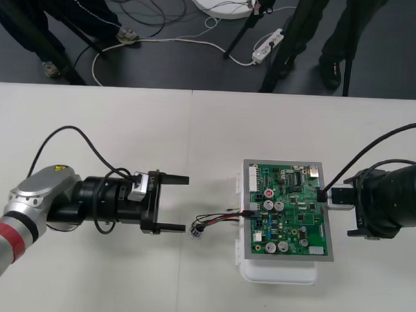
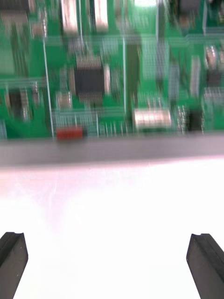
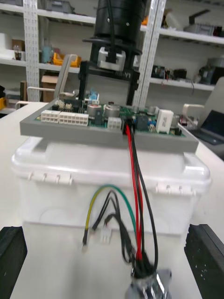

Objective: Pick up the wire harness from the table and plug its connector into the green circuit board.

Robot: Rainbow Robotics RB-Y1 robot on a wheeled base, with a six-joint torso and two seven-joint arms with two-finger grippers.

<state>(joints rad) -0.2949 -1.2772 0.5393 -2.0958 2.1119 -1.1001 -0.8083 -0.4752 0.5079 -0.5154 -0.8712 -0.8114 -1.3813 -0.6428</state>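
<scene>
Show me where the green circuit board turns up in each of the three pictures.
Front view: green circuit board right of the table's middle, on its white base.
Right wrist view: the board close ahead of the right gripper.
Left wrist view: the board atop the white base, beyond the left gripper.
Shared landmark: the grey frame round the board.

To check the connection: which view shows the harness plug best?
Left wrist view: the black plug sits in the edge of the green circuit board, its wires hanging to the metal socket. The front view has it small, at the board's left edge. The right wrist view faces the board elsewhere.
</scene>
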